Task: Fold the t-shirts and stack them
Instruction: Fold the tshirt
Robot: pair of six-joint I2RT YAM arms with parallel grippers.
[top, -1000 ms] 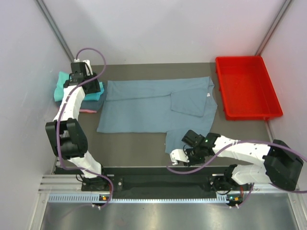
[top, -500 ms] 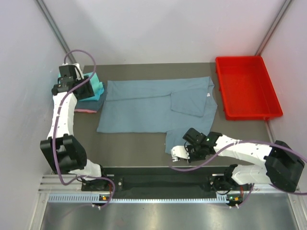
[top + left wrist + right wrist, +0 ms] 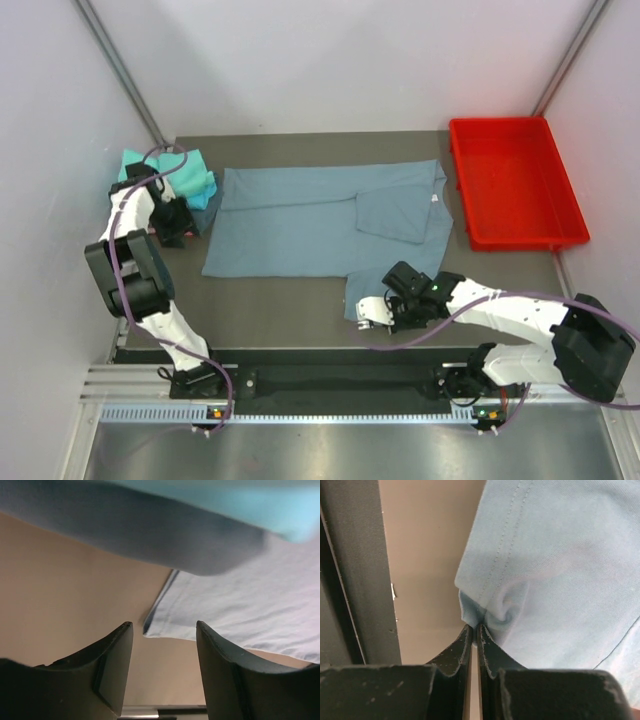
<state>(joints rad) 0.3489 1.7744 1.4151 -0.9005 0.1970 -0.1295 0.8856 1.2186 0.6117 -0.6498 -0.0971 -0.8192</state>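
Grey-blue t-shirt (image 3: 300,215) spread flat on surface (image 3: 280,300), mid-table. Right jaws pinched tight on its near hem corner. Left jaws parted, empty, low beside folded teal t-shirt (image 3: 198,178) at far left.

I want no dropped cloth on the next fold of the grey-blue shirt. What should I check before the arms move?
1. Right gripper shut on the grey-blue t-shirt hem: ok.
2. Left gripper open, ready to grasp: ok.
3. Left gripper holding a shirt corner: not ok; the corner lies ahead of its fingers, ungrasped.
4. Folded stack free of the shirt's left edge: cannot tell.
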